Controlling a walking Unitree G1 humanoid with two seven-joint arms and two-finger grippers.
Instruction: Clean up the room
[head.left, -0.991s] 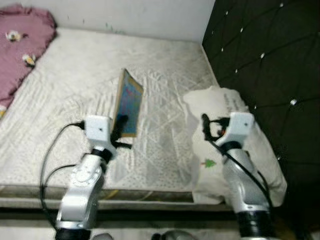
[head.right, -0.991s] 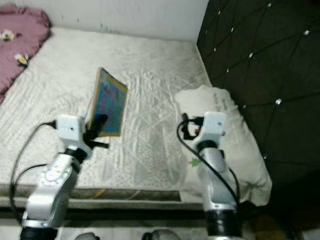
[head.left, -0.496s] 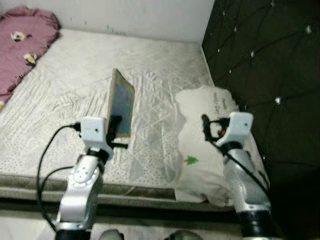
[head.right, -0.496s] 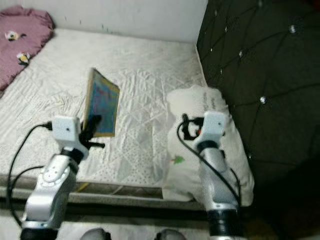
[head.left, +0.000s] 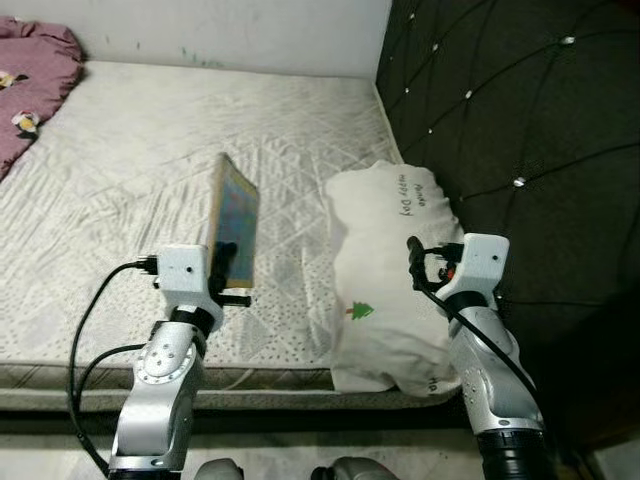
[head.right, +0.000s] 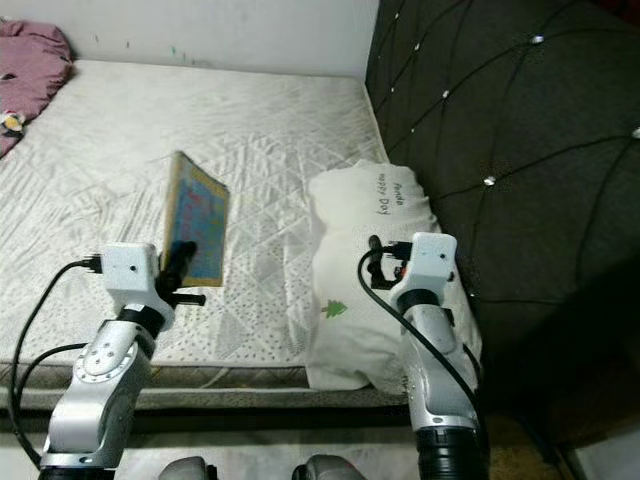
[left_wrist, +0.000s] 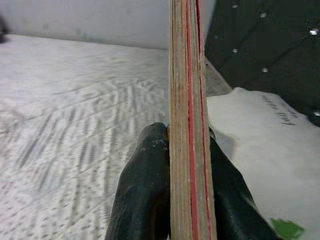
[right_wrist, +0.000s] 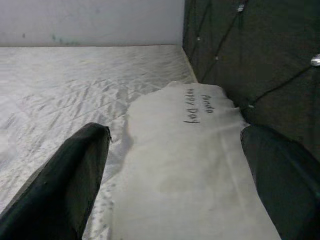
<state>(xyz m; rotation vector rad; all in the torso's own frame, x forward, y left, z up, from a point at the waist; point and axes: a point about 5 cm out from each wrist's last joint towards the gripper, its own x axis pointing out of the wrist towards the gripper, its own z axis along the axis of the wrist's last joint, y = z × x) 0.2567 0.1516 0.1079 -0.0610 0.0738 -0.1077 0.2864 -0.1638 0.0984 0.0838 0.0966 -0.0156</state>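
My left gripper (head.left: 228, 268) is shut on a thin colourful book (head.left: 233, 217), held upright on its edge above the white mattress (head.left: 130, 150). In the left wrist view both black fingers (left_wrist: 145, 195) press the book's layered edge (left_wrist: 189, 125). A white pillow (head.left: 392, 280) with a small green tree print lies at the mattress's right end, against the black headboard. My right gripper (head.left: 415, 262) hovers open over that pillow, nothing between its fingers (right_wrist: 65, 185); the pillow (right_wrist: 190, 165) lies right below them.
A black tufted headboard (head.left: 500, 110) rises along the right. A pink blanket (head.left: 30, 70) with small prints lies at the mattress's far left corner. A white wall (head.left: 200, 30) runs behind the bed. The mattress's front edge (head.left: 260, 375) is just before me.
The camera has shifted right, so the bed and pillow slide left in view. The left gripper still holds the book upright; the right gripper stays open over the pillow.
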